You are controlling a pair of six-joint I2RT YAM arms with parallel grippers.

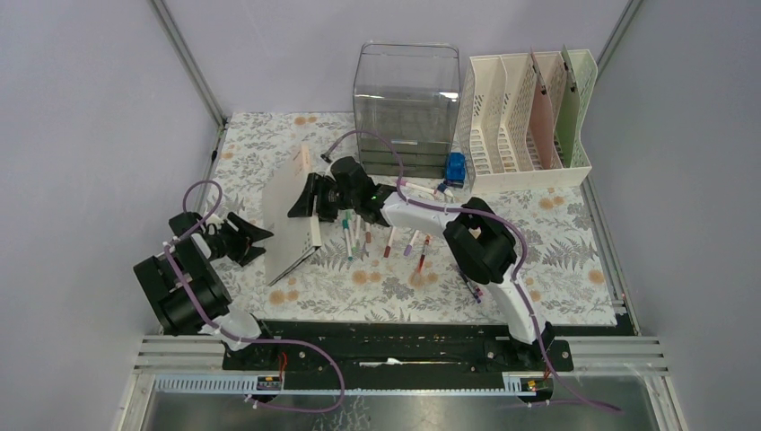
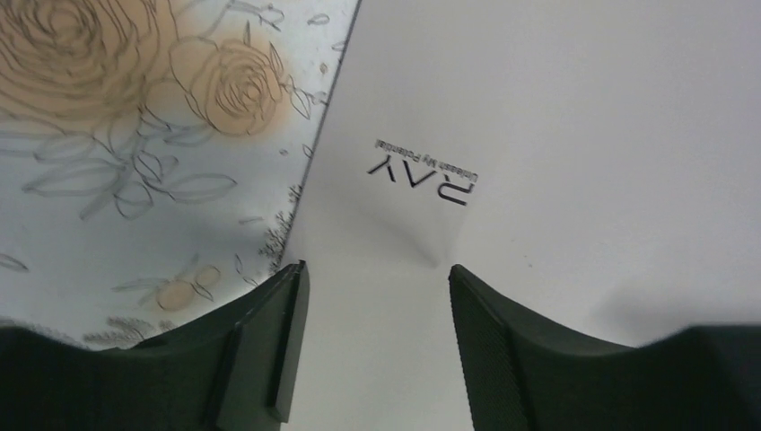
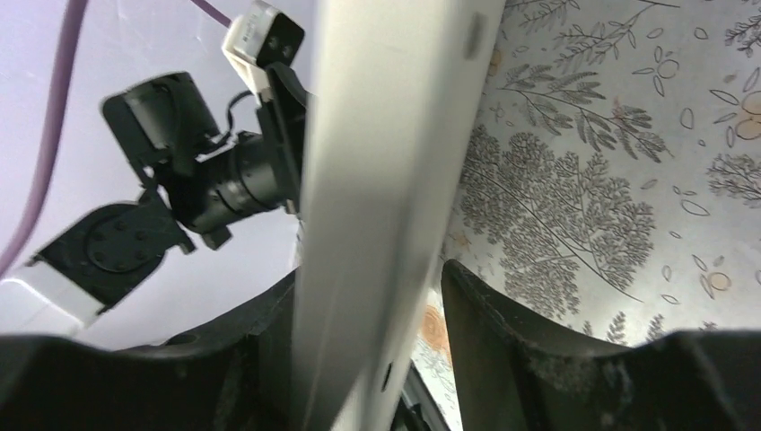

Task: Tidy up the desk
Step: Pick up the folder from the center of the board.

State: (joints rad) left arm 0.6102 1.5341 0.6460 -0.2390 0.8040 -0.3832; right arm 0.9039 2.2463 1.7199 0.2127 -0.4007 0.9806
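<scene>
Nearest us, a black rail (image 1: 395,346) runs along the near edge of the counter (image 1: 574,269). The counter's cloth of grey ferns and orange flowers spreads from that rail to the far walls.

Close to the left edge, the left hand (image 2: 377,274) faces the broad white cover of a book (image 1: 289,211). Its jaws stand moderately apart with nothing between them, and in the wrist view the cover, printed "RAY", lies just beyond the fingertips.

The book stands on its edge, left of the middle of the counter, leaning to one side. The right hand (image 3: 370,269) reaches in from the other side and straddles the book's edge. One finger lies against the book, and a sliver of cloth shows between the book and the other finger, so the jaws are not closed on it.

Just right of the book, about mid-counter, several pens (image 1: 388,241) lie scattered.

At the far edge stands a clear box (image 1: 406,108), and beside it a small blue thing (image 1: 455,169) we cannot identify. A file rack (image 1: 525,117) fills the far right corner.
</scene>
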